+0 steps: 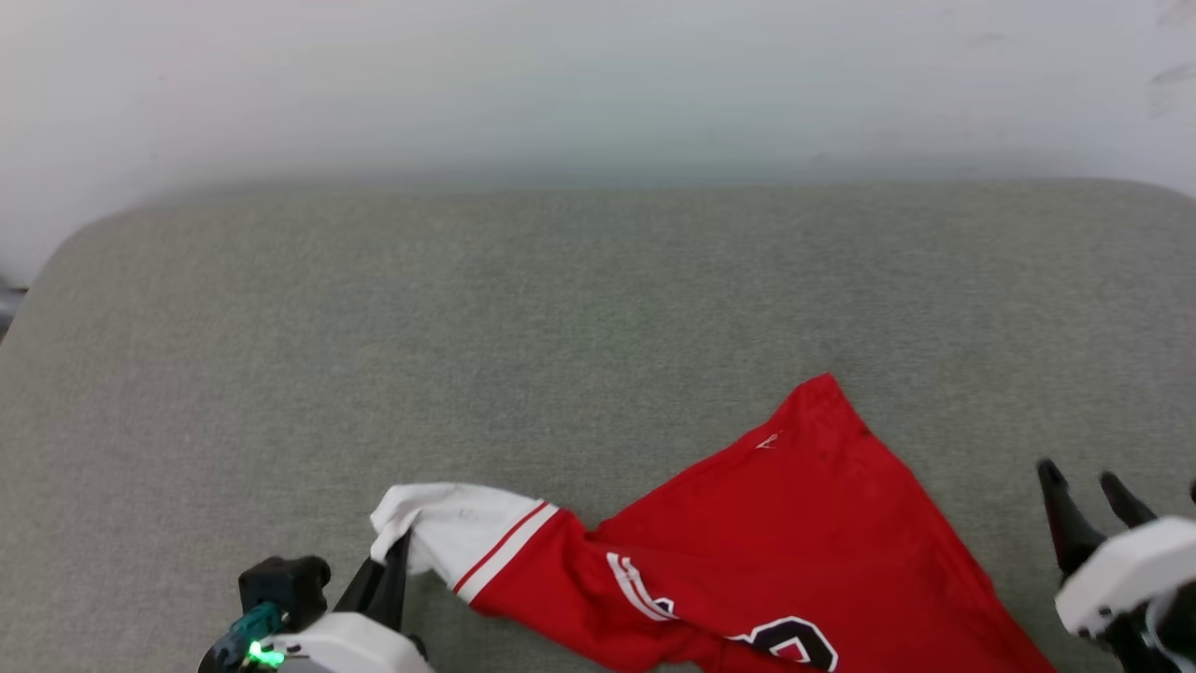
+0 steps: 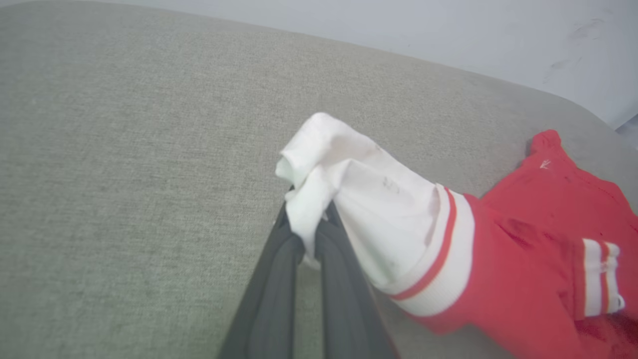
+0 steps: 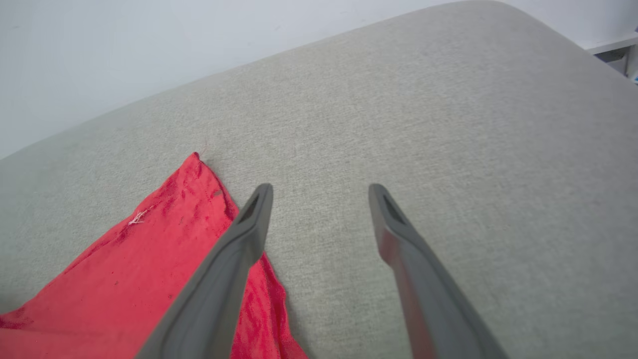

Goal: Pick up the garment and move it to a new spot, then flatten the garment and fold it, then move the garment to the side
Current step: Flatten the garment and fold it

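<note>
a wide padded surface (image 1: 598, 308) covered in grey-green woven cloth lies flat, its far corners rounded. right behind it stands a plain pale wall (image 1: 598, 84), white with a faint grey-blue cast. a few faint dark scuff marks (image 1: 1173, 77) show on the wall at the upper right. the light is soft and even, and the line where cloth meets wall looks blurred. past one rounded corner, in the right wrist view, sits a white ledge (image 3: 610, 46), too small to make out.
</note>
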{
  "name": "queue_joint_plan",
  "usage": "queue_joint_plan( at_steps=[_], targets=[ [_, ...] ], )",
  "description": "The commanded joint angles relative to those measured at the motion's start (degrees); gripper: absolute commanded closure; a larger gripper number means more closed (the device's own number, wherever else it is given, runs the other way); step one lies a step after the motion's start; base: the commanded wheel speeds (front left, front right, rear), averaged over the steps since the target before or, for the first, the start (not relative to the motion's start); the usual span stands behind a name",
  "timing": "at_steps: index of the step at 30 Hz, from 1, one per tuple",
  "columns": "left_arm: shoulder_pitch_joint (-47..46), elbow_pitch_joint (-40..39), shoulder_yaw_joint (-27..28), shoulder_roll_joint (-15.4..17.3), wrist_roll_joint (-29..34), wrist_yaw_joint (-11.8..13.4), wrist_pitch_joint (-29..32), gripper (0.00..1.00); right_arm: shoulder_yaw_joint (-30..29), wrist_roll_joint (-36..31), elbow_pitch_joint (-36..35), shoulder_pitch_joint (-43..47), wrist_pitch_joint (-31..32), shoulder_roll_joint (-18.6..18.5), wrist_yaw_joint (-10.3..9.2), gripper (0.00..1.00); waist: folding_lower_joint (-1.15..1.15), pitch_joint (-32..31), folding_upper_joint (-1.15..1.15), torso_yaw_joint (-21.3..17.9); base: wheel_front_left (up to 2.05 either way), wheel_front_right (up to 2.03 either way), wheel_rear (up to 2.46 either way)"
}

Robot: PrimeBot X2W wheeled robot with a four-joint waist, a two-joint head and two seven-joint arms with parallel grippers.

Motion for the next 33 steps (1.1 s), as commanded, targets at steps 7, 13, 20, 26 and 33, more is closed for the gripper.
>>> queue_joint_plan(
  at_steps=[7, 13, 20, 26, 33],
  targets=[
    [-5.5, 0.0, -2.0, -1.8, 1.5, -0.6, -1.1, 1.0, 11.9, 6.0, 6.0, -12.8, 16.6, -9.5, -0.04, 0.0, 0.0, 5.5, 0.0, 5.0, 0.0, 0.0, 0.0],
    [-9.7, 0.9, -3.6, -3.3, 2.2, -1.8, -2.2, 1.0, 19.2, 8.1, 7.3, -22.8, 29.3, -14.6, -0.04, 0.0, 0.0, 9.2, 0.0, 8.1, 0.0, 0.0, 0.0],
    [-13.9, 0.9, -5.1, -4.8, 3.0, -2.9, -3.4, 1.0, 27.5, 8.3, 10.7, -29.2, 31.1, -16.8, -0.05, 0.0, 0.0, 14.0, 0.0, 10.5, 0.0, 0.0, 0.0],
    [-15.1, 1.0, -5.6, -5.5, 3.2, -3.3, -4.3, 1.0, 33.9, 11.3, 18.0, -29.2, 32.5, -17.1, -0.03, 0.0, 0.0, 16.2, 0.0, 11.1, 0.0, 0.0, 0.0],
    [-14.2, 1.8, -5.3, -5.3, 2.5, -3.2, -4.9, 1.0, 39.3, 17.5, 22.8, -27.6, 35.2, -16.5, 0.04, 1.0, 0.0, 15.5, 0.0, 10.6, 0.0, 0.0, 0.0]
  ],
)
